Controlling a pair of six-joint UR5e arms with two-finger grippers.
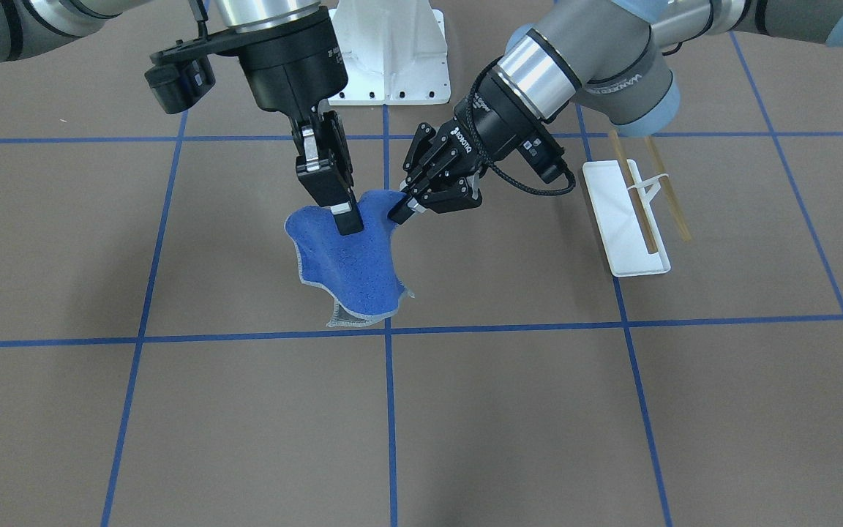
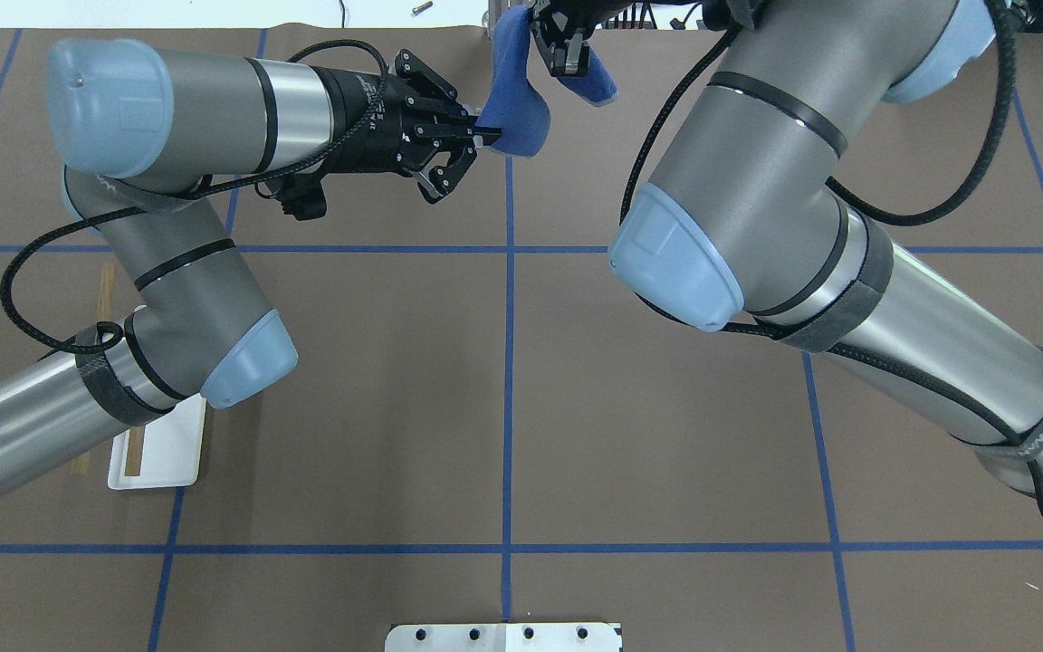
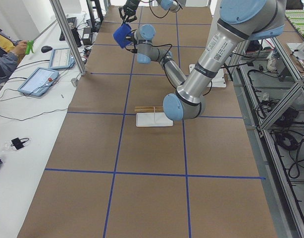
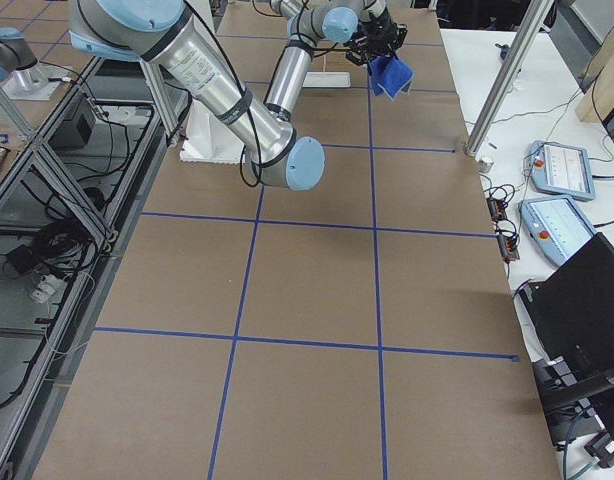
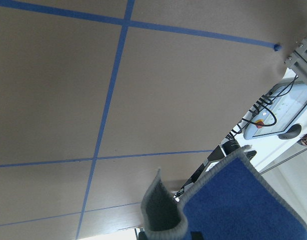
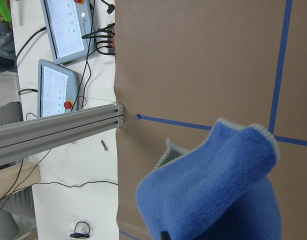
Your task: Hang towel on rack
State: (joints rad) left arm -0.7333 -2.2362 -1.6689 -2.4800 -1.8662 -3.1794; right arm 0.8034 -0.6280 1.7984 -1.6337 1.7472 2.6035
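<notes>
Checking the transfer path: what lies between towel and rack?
Front-facing view: bare table between towel and rack, with the left gripper, closing on the towel, hanging over it.

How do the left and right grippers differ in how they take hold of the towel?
The left gripper reaches in slanted from the side; the right gripper is less slanted. The left gripper is closing on the towel at its upper corner, the right gripper pinches it further along its top edge. Only the right is shut on the towel, which hangs below them.

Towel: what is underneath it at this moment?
Brown table with blue tape lines shows below the towel, which the right tool holds up as the left tool closes on it. The spot it covers is hidden.
</notes>
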